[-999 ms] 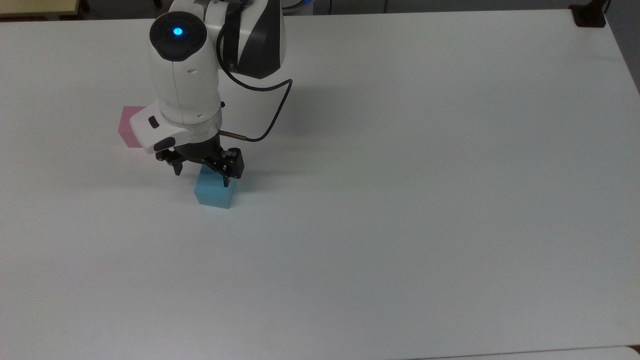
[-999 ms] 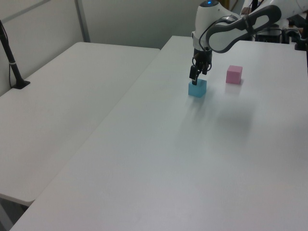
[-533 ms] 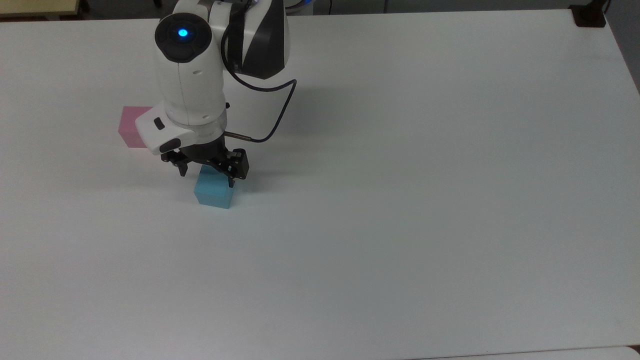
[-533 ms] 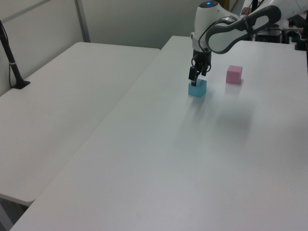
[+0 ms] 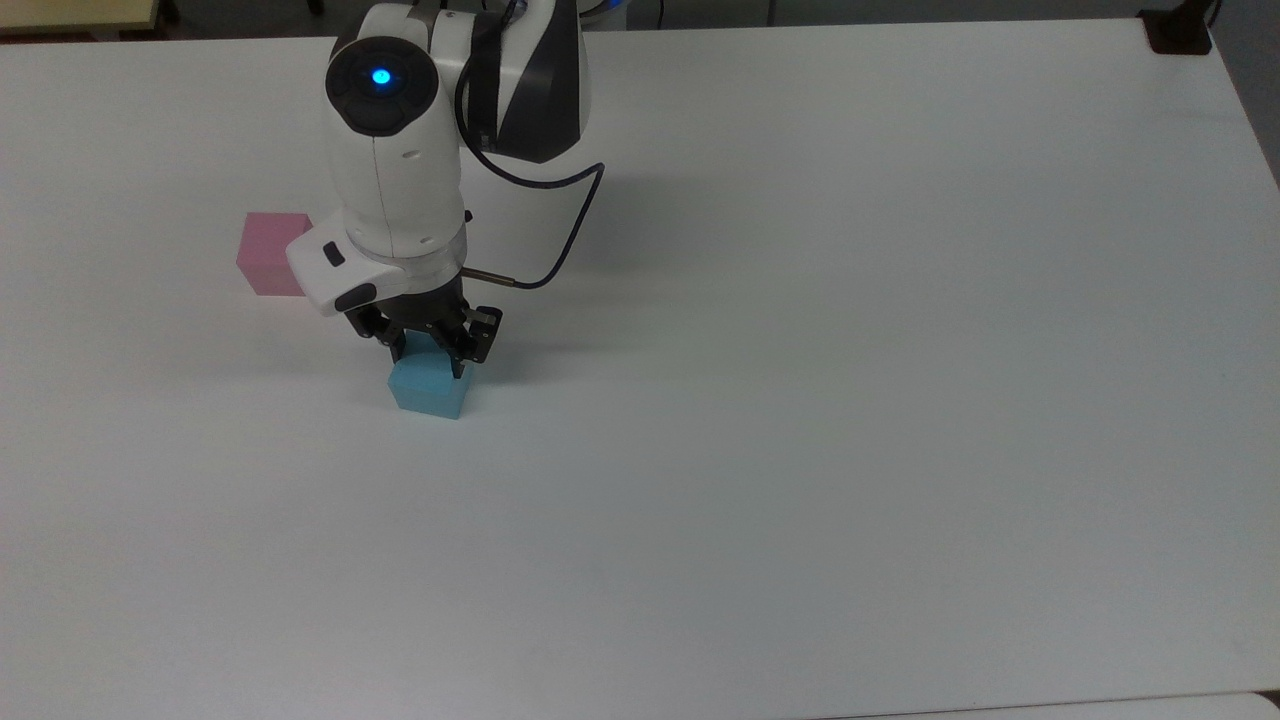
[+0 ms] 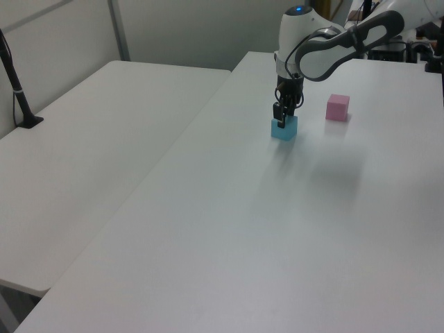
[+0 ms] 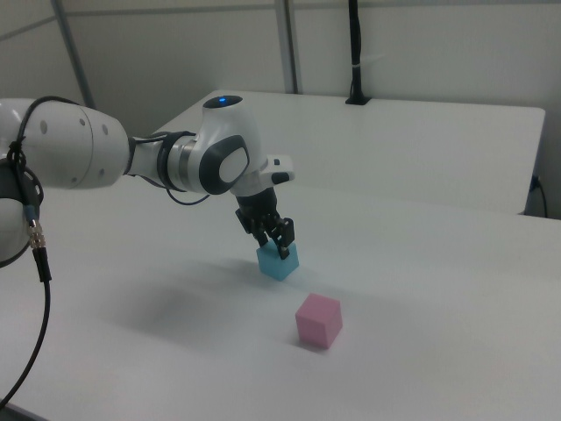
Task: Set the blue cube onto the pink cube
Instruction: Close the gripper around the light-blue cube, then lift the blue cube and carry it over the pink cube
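The gripper (image 5: 428, 360) points straight down over the blue cube (image 5: 428, 388), its black fingers (image 5: 456, 358) lowered around the top of the cube, one to each side; they sit close to the cube's faces, but whether they are actually pressing on it I cannot tell. In the right view the gripper (image 7: 274, 245) reaches the upper part of the blue cube (image 7: 279, 260), and the cube's base rests flat on the white table (image 5: 800, 400).

Going across the top view from its left: the pink cube (image 5: 268, 253) comes first, standing alone on the table, apart from the blue one (the arm's white wrist overlaps its right edge from this angle). Then the blue cube, nearer the camera and to the right.

The blue cube is a plain matte cyan block, equal on all sides, so it has no long axis; in the top view its faces are turned slightly off the table's edges. The pink cube is the same size, pale and plain.

To the top view's right the table is a wide bare surface; in the left view the blue cube (image 6: 284, 128) sits nearer the table's left edge, the pink cube (image 6: 337, 107) further in
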Available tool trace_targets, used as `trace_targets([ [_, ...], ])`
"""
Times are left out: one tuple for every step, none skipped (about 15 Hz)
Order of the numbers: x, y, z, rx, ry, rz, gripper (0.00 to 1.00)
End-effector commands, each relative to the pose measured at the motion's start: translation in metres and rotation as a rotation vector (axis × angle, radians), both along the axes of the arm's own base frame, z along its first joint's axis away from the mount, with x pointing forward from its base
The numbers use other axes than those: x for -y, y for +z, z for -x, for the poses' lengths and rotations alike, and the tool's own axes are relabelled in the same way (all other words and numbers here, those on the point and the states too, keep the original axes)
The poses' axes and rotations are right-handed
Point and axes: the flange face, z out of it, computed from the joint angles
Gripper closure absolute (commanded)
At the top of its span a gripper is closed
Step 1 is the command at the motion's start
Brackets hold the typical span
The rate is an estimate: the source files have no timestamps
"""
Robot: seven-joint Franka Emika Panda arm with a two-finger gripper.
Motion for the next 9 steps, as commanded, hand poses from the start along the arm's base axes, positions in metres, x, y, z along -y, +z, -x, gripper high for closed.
trace_targets([
  [0.001,0.027,0.008,0.012,-0.008,0.008,0.47],
  [0.005,0.039,0.012,0.006,-0.014,0.008,0.47],
  [0.014,0.059,0.020,-0.002,-0.031,0.007,0.47],
  [0.021,0.072,0.027,-0.011,-0.040,0.005,0.47],
  [0.029,0.084,0.034,-0.025,-0.041,0.005,0.47],
  [0.036,0.095,0.042,-0.048,-0.038,0.003,0.47],
  [0.046,0.107,0.051,-0.065,-0.036,-0.003,0.47],
  [0.056,0.118,0.059,-0.077,-0.027,-0.005,0.47],
  [0.062,0.127,0.066,-0.092,-0.007,-0.005,0.47],
])
